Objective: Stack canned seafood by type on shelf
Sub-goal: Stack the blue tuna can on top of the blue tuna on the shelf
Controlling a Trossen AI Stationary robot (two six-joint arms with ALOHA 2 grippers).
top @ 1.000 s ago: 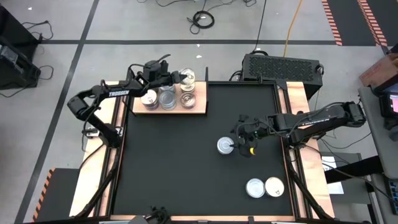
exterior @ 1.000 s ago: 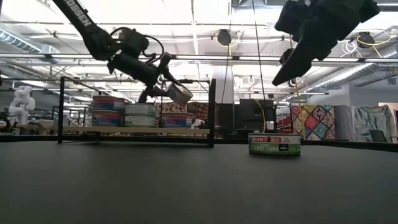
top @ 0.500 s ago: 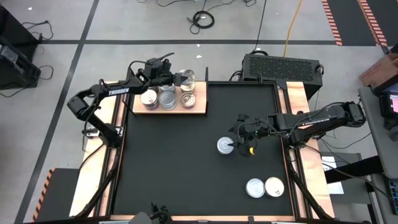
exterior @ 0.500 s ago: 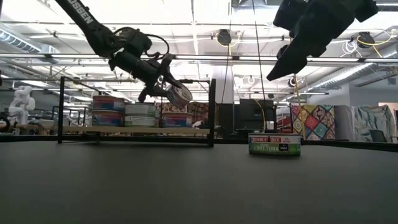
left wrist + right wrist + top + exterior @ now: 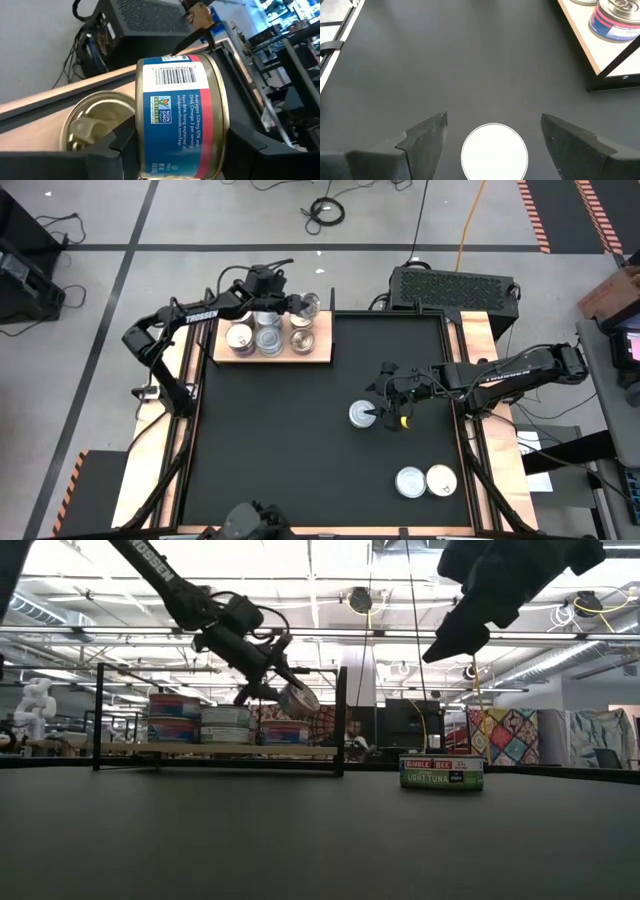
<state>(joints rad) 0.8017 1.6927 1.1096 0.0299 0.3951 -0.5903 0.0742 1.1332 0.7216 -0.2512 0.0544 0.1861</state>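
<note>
Risk starts at the left gripper point(image 5: 297, 304), clamped on a tilted blue-and-red labelled round tin point(image 5: 182, 112) above the light wooden shelf board point(image 5: 322, 345); released tilted, it could roll off. Rightward, the right gripper point(image 5: 492, 131) hangs spread over a white-topped flat can point(image 5: 494, 151); closing off-centre might shove it.

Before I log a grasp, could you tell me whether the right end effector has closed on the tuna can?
No, the right end effector stands open above the can.

Robotics lab: floor cables point(image 5: 325, 210), hazard tape point(image 5: 535, 215).
</note>
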